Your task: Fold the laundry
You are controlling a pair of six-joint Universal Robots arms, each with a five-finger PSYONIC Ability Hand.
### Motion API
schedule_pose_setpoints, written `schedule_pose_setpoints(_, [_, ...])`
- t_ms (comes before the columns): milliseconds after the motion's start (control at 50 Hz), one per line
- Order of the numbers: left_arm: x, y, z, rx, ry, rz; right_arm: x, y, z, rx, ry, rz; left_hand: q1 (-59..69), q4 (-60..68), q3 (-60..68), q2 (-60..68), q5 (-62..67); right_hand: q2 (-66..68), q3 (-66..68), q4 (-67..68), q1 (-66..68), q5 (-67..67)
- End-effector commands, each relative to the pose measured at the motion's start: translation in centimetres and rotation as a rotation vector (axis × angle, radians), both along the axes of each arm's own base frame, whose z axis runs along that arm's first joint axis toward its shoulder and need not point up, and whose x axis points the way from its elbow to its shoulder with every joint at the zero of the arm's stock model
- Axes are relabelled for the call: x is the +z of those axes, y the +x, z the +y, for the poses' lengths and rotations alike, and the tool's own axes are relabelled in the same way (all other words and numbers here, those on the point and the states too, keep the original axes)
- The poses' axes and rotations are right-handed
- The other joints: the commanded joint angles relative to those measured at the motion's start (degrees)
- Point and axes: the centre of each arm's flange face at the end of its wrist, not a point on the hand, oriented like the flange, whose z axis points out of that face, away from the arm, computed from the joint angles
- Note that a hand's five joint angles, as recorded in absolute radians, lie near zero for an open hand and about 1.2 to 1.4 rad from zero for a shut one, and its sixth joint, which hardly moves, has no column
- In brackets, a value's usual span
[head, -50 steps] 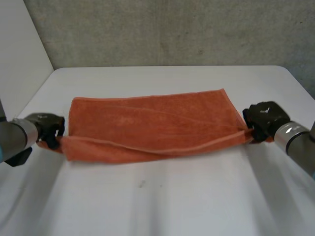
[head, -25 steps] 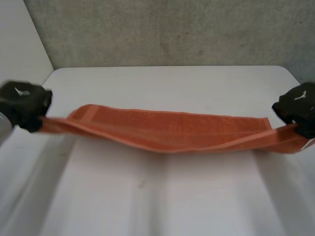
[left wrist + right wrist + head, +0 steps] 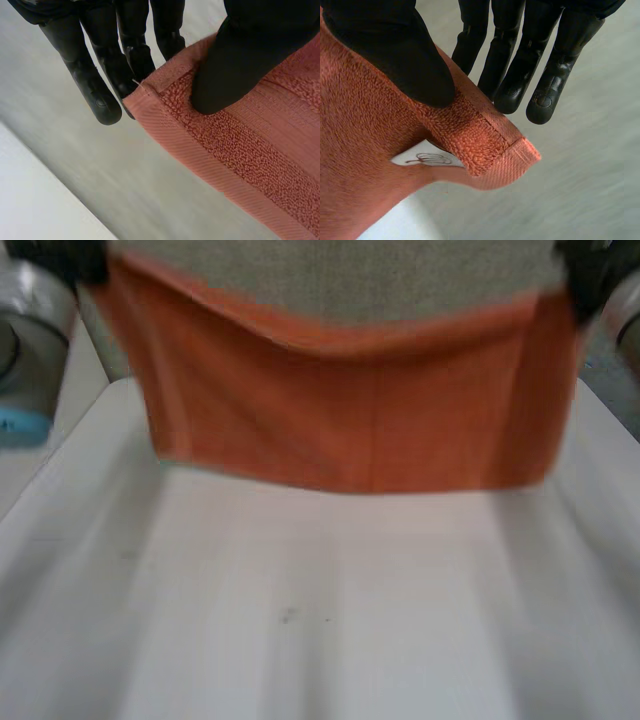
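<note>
Head view: orange towel (image 3: 350,410), one item, held clear of the white table (image 3: 330,620). It hangs as a broad sheet between the two hands, its upper edge sagging at the middle. Left hand (image 3: 55,255): at the towel's upper left corner; in the left wrist view its thumb pinches the hemmed corner against straight fingers. Right hand (image 3: 590,275): at the upper right corner, thumb clamping it likewise against the fingers. White label (image 3: 427,159): on the towel, just below that thumb.

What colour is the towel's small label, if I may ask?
White: the label on the towel, clearest in the right wrist view.
</note>
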Motion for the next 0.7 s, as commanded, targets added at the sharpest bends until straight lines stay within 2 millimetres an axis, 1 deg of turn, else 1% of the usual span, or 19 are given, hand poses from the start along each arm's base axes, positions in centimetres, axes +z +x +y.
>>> schedule_pose_setpoints(20, [5.1,0.7,2.3,-0.049,-0.214,0.175,7.8,-1.0,5.1,0.097,-0.354,-0.215,15.13,11.21,11.77,11.24,14.35,12.54,12.04,11.63,25.24,13.11])
schedule_pose_setpoints(60, [3.9,0.7,2.1,-0.055,-0.175,0.178,5.2,-0.6,4.9,0.123,-0.277,-0.192,15.13,11.21,11.77,11.24,14.35,12.54,12.04,11.63,25.24,13.11])
schedule_pose_setpoints(120, [0.6,0.8,1.6,-0.057,-0.078,0.164,2.2,-0.1,4.8,0.145,-0.177,-0.166,15.13,11.21,11.77,11.24,14.35,12.54,12.04,11.63,25.24,13.11])
schedule_pose_setpoints(140, [0.6,0.8,1.6,-0.057,-0.077,0.164,1.1,-0.1,4.8,0.15,-0.138,-0.158,15.13,11.21,11.77,11.24,14.35,12.54,12.04,11.63,25.24,13.11])
schedule_pose_setpoints(160, [-2.3,1.0,1.3,-0.052,-0.001,0.144,-0.9,0.1,4.7,0.161,-0.069,-0.143,15.13,11.21,11.77,11.24,14.35,12.54,12.04,11.63,25.24,13.11])
schedule_pose_setpoints(180, [-2.3,1.0,1.3,-0.052,0.0,0.143,-2.1,0.2,4.6,0.16,-0.027,-0.133,15.13,11.21,11.77,11.24,14.35,12.54,12.04,11.63,25.24,13.11])
schedule_pose_setpoints(200, [-3.6,1.1,1.3,-0.049,0.036,0.137,-4.4,0.3,4.4,0.159,0.047,-0.113,15.13,11.21,11.77,11.24,14.35,12.54,12.04,11.63,25.24,13.11])
schedule_pose_setpoints(260, [-9.7,1.2,1.2,-0.043,0.199,0.099,-5.7,0.4,4.2,0.156,0.087,-0.102,15.13,11.21,11.77,11.24,14.35,12.54,12.04,11.63,25.24,13.11])
schedule_pose_setpoints(280, [-11.1,1.1,1.3,-0.045,0.234,0.089,-10.4,0.6,3.6,0.142,0.23,-0.048,15.13,11.21,11.77,11.24,14.35,12.54,12.04,11.63,25.24,13.11])
schedule_pose_setpoints(300, [-13.4,1.0,1.4,-0.046,0.292,0.072,-10.4,0.6,3.6,0.142,0.231,-0.047,15.13,11.21,11.77,11.24,14.35,12.54,12.04,11.63,25.24,13.11])
schedule_pose_setpoints(340, [-15.7,1.0,1.7,-0.053,0.349,0.055,-13.8,0.6,3.4,0.13,0.341,0.0,15.13,11.21,11.77,11.24,14.35,12.54,12.04,11.63,25.24,13.11])
schedule_pose_setpoints(360, [-15.7,1.0,1.7,-0.053,0.349,0.055,-13.8,0.6,3.4,0.129,0.342,0.001,15.13,11.21,11.77,11.24,14.35,12.54,12.04,11.63,25.24,13.11])
schedule_pose_setpoints(380, [-18.8,1.1,2.2,-0.055,0.438,0.034,-15.8,0.5,3.5,0.121,0.417,0.035,15.13,11.21,11.77,11.24,14.35,12.54,12.04,11.63,25.24,13.11])
schedule_pose_setpoints(400, [-19.8,1.0,2.5,-0.057,0.467,0.026,-15.8,0.5,3.5,0.121,0.418,0.036,15.13,11.21,11.77,11.24,14.35,12.54,12.04,11.63,25.24,13.11])
schedule_pose_setpoints(420, [-20.6,1.1,2.7,-0.055,0.494,0.019,-19.1,0.1,4.0,0.108,0.568,0.106,15.13,11.21,11.77,11.24,14.35,12.54,12.04,11.63,25.24,13.11])
schedule_pose_setpoints(460, [-22.4,1.3,3.7,-0.05,0.563,0.003,-20.1,-0.2,4.4,0.105,0.628,0.131,15.13,11.21,11.77,11.24,14.35,12.54,12.04,11.63,25.24,13.11])
schedule_pose_setpoints(540, [-24.3,1.9,5.9,-0.031,0.68,-0.061,-20.6,-0.9,4.8,0.096,0.712,0.153,15.13,11.21,11.77,11.24,14.35,12.54,12.04,11.63,25.24,13.11])
schedule_pose_setpoints(620, [-23.6,3.4,8.2,0.018,0.777,-0.157,-20.5,-1.7,5.0,0.08,0.748,0.164,15.13,11.21,11.77,11.24,14.35,12.54,12.04,11.63,25.24,13.11])
schedule_pose_setpoints(700, [-23.1,4.8,10.8,0.048,0.904,-0.243,-18.3,-3.2,7.9,0.089,0.868,0.311,15.13,11.21,11.77,11.24,14.35,12.54,12.04,11.63,25.24,13.11])
